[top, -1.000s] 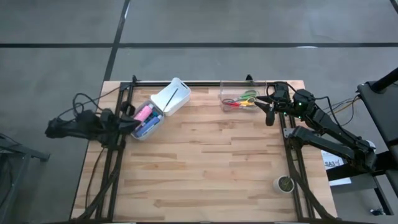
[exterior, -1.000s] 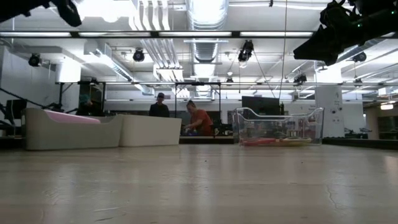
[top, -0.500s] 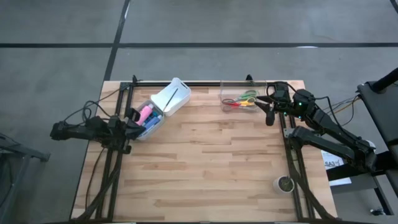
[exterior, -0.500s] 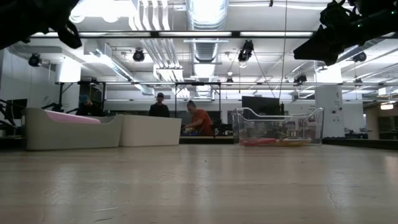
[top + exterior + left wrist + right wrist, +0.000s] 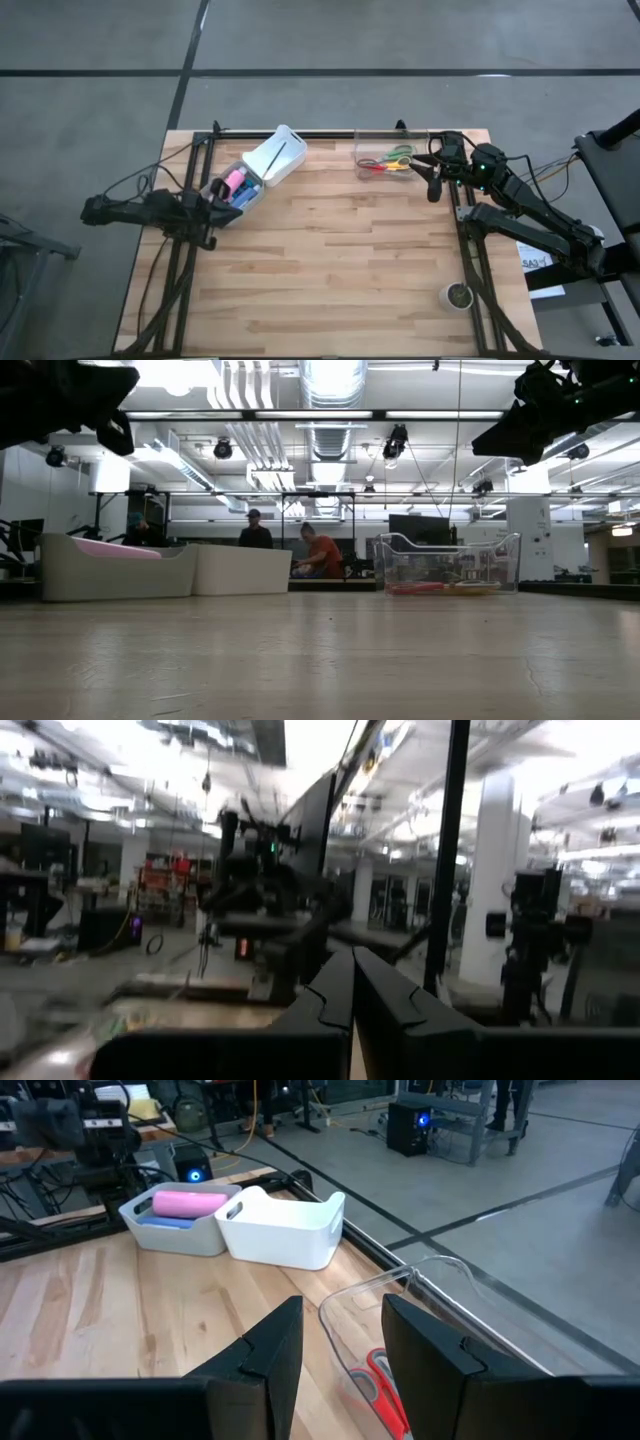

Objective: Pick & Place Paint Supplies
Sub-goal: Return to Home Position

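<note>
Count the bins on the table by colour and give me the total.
White bin: 1
Grey bin: 1
Clear bin: 1
Total: 3

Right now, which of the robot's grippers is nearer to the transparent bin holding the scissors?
Right. The right gripper hovers just beside the transparent bin; the left gripper is far off, by the grey bin holding the pink bottle.
</note>
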